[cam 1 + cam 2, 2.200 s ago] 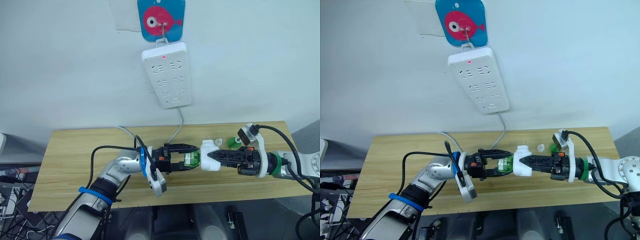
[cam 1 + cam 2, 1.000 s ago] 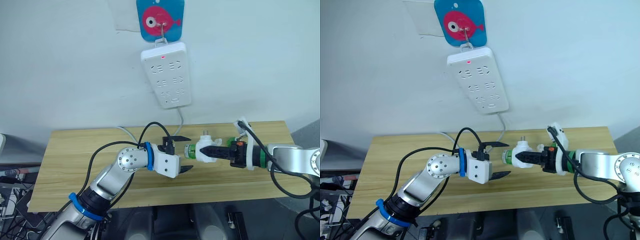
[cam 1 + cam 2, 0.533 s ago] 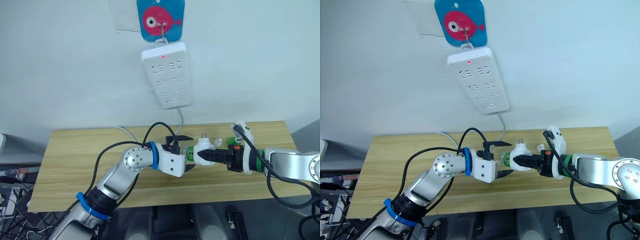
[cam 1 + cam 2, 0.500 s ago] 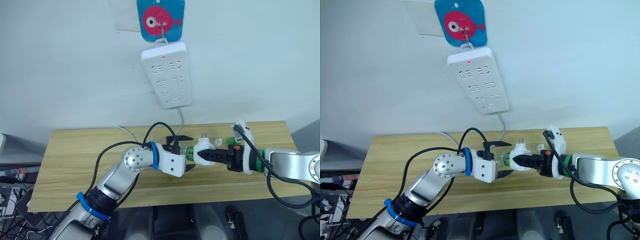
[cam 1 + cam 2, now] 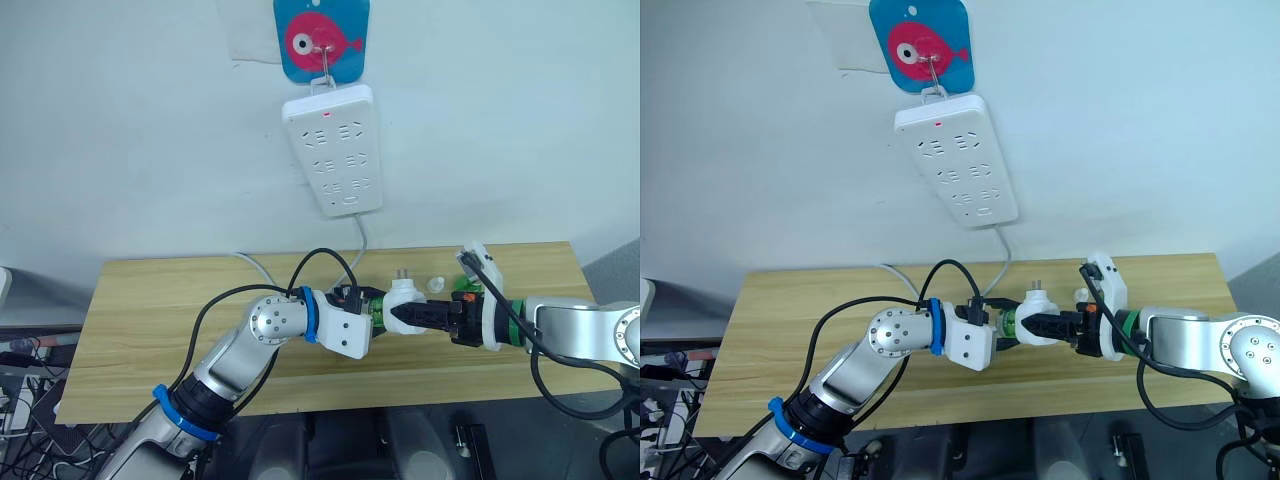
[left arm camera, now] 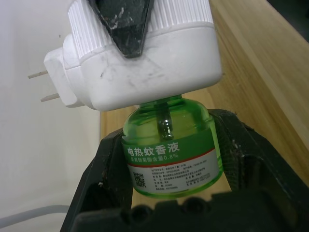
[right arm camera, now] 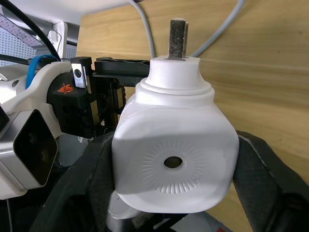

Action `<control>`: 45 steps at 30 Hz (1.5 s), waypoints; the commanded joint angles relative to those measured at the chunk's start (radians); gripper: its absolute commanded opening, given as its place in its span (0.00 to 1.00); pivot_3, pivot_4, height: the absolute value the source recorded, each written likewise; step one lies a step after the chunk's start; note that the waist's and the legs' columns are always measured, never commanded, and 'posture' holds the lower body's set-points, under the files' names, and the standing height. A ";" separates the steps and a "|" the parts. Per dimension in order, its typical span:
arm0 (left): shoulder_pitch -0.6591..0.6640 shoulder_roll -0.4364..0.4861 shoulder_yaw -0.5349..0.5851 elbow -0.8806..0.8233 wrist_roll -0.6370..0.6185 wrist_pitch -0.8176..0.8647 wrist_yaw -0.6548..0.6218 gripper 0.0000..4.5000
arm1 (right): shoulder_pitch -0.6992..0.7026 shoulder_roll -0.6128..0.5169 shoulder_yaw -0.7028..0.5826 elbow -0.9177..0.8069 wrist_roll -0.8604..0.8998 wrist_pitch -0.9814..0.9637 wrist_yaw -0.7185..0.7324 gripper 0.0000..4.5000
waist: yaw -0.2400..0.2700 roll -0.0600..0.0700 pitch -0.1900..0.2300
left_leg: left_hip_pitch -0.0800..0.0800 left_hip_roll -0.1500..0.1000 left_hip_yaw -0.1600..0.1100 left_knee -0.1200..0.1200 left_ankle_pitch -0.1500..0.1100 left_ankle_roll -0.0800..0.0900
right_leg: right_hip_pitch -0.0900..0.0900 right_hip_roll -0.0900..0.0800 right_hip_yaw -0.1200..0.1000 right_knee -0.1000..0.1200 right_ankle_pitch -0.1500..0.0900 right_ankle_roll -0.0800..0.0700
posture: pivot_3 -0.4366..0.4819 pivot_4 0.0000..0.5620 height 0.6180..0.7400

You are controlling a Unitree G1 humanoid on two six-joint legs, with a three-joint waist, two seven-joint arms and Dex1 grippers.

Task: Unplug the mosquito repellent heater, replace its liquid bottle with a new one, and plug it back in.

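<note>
Since a second ago, our left hand (image 5: 366, 310) has come in from a wide-open stance beside the bottle and now has its two black fingers (image 6: 104, 169) closed on the green liquid bottle (image 6: 170, 145). Our right hand (image 5: 398, 315) has stayed clamped on the mosquito repellent heater (image 7: 174, 154), one finger on each flat side.

We hold both pieces in the air just above the wooden worktop (image 5: 150, 310), near its middle. In the left wrist view the bottle's neck sits inside the heater's base (how far it is screwed in we cannot tell), and its white label with green print faces the camera. In the right wrist view the heater's round vent hole faces us and its two metal prongs point away.

On the wall above hangs a white power strip (image 5: 335, 150) with a red light lit, under a blue card with a pink fish (image 5: 322, 38). Its grey cable (image 5: 358, 245) drops to the worktop.
</note>
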 commanded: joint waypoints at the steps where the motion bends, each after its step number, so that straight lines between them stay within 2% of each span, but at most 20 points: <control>1: 0.012 -0.040 0.034 0.033 -0.054 -0.020 0.025 0.51 | -0.018 -0.056 -0.036 -0.073 0.010 -0.006 0.017 0.99 | 0.000 0.000 0.000 | 0.000 0.000 0.000 0.000 0.000 0.000 | 0.000 0.000 0.000 0.000 0.000 0.000 | 0.30 0.55 1.00; 5: 0.030 -0.113 0.103 0.099 -0.143 -0.056 0.064 0.51 | 0.088 -0.076 -0.169 -0.171 -0.044 -0.078 0.039 0.99 | 0.001 0.000 0.000 | -0.001 0.000 -0.001 0.000 0.000 0.000 | 0.000 0.000 -0.001 0.000 0.000 0.000 | 0.28 0.56 1.00; 9: 0.065 -0.171 0.145 0.103 -0.266 -0.073 0.033 0.51 | 0.245 -0.033 -0.294 -0.322 -0.025 -0.200 -0.022 0.99 | -0.004 0.000 0.000 | -0.001 0.001 0.000 0.000 0.000 0.000 | 0.000 0.000 -0.001 0.000 0.000 0.000 | 0.26 0.56 1.00; 14: 0.108 -0.222 0.172 0.100 -0.332 -0.143 0.036 0.51 | 0.453 0.083 -0.379 -0.533 -0.280 -0.314 0.009 0.99 | -0.004 0.000 0.000 | -0.001 0.001 -0.001 0.000 0.000 0.000 | 0.000 0.000 -0.001 0.000 0.000 0.000 | 0.24 0.56 1.00; 17: 0.133 -0.249 0.180 0.095 -0.381 -0.165 0.024 0.51 | 0.533 0.165 -0.341 -0.636 -0.519 -0.381 0.068 0.99 | -0.006 0.000 -0.001 | 0.000 0.000 0.000 0.000 0.000 0.000 | 0.000 0.000 0.000 0.000 0.000 0.000 | 0.22 0.56 1.00; 23: 0.141 -0.269 0.174 0.056 -0.448 -0.113 0.011 0.51 | 0.496 0.242 -0.139 -0.650 -0.766 -0.462 0.100 0.99 | -0.021 0.000 -0.001 | 0.001 0.001 0.000 0.000 0.001 -0.001 | 0.000 0.002 0.000 0.001 0.000 0.000 | 0.21 0.55 1.00; 27: 0.136 -0.272 0.172 0.046 -0.458 -0.099 0.010 0.51 | 0.457 0.309 -0.066 -0.650 -0.821 -0.467 0.068 0.99 | -0.026 0.000 -0.001 | 0.001 0.001 0.000 0.000 0.002 -0.003 | 0.000 0.002 0.000 0.001 0.000 0.000 | 0.22 0.54 1.00; 44: 0.171 -0.266 0.157 -0.008 -0.464 -0.095 0.010 0.51 | 0.418 0.434 0.003 -0.637 -0.966 -0.431 0.054 0.99 | -0.026 0.001 -0.006 | 0.002 0.001 0.000 0.000 0.002 -0.004 | 0.000 0.002 0.000 0.001 0.000 0.000 | 0.25 0.50 1.00; 45: 0.171 -0.268 0.157 -0.009 -0.465 -0.094 0.011 0.51 | 0.418 0.438 0.003 -0.637 -0.970 -0.431 0.056 0.96 | -0.026 0.001 -0.007 | 0.002 0.001 0.000 0.000 0.002 -0.004 | 0.000 0.002 0.000 0.001 0.000 0.000 | 0.25 0.50 1.00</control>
